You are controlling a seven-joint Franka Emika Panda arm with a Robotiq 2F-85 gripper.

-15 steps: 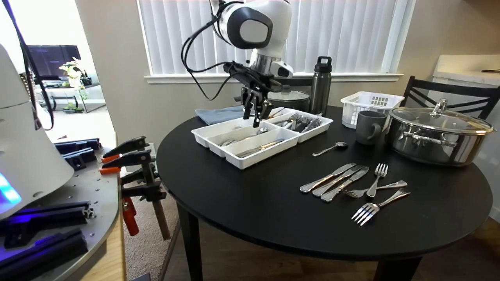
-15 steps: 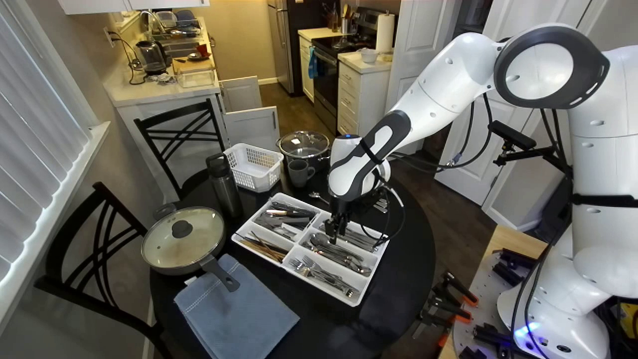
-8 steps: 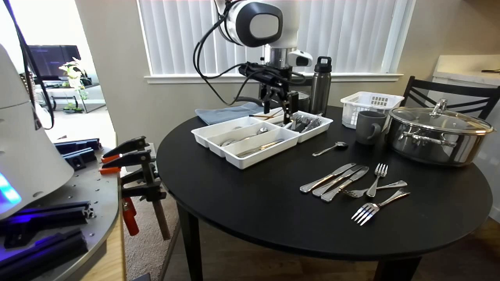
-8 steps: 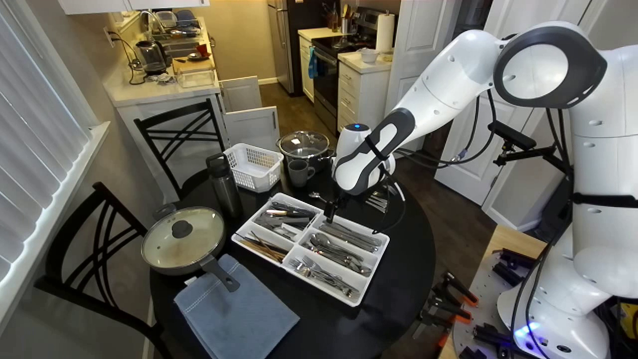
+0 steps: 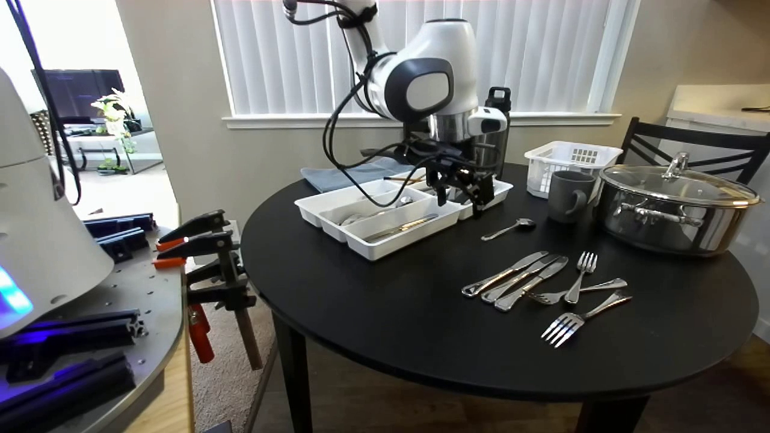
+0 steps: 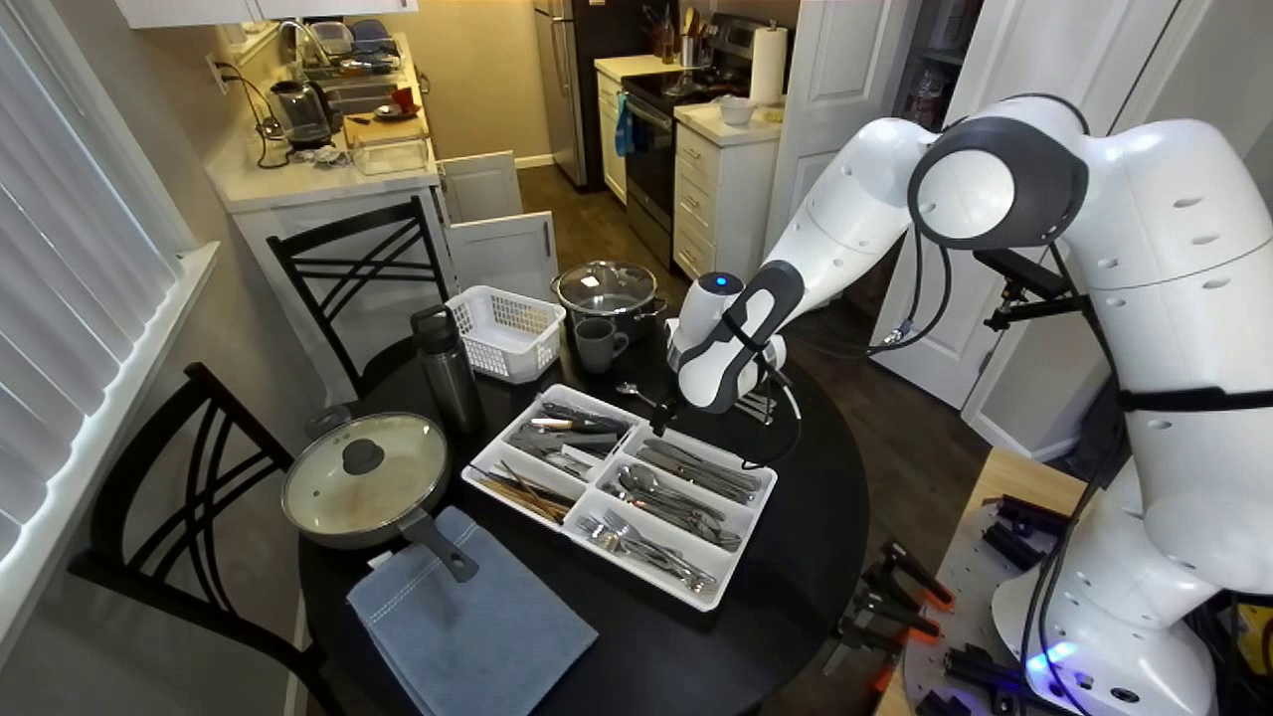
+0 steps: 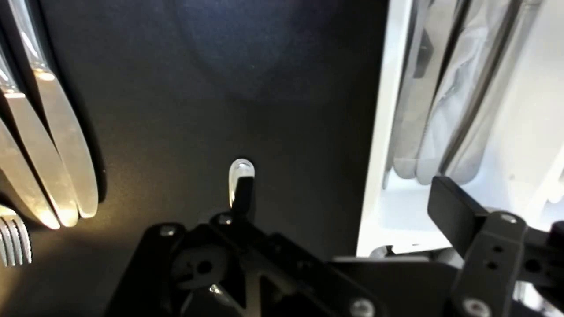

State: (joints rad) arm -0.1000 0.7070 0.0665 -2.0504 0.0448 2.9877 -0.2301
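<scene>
One folded blue-grey cloth [image 5: 337, 176] lies, in an exterior view, near the back left edge of the round black worktop [image 5: 385, 313]. Just in front of it sits a white cutlery tray [image 5: 415, 233] with five compartments: forks [image 6: 641, 549], spoons [image 6: 671, 505] and table knives [image 6: 701, 470] lie in the three at its left end, chopsticks [image 6: 534, 494] and dark-handled utensils [image 6: 582, 423] in the two at its right. Behind the tray, towards the back edge, stands a lidded pan [image 6: 388, 487], its handle reaching over the cloth.

Next along is the end effector [image 5: 459, 203], hanging above the tray's front right side with its two fingers well apart. Between them the wrist view shows tray rim and black worktop; one fingertip is over the tray, the other in front of a loose spoon [image 5: 512, 227]. That spoon lies on the worktop just beside the tray, handle end towards it; whether the finger touches it cannot be told. A steel flask [image 6: 455, 383] stands upright behind, near the back edge.

Farther right, three loose knives [image 5: 520, 279] lie side by side towards the worktop's front edge. Three loose forks [image 5: 574, 293] follow, two crossing and the third nearest the front edge. A white lattice basket [image 6: 502, 353] stands near the back right edge, with a grey mug [image 5: 564, 195] just in front of it. Rightmost, near the right edge, a steel pot [image 5: 668, 225] wears its glass lid.
</scene>
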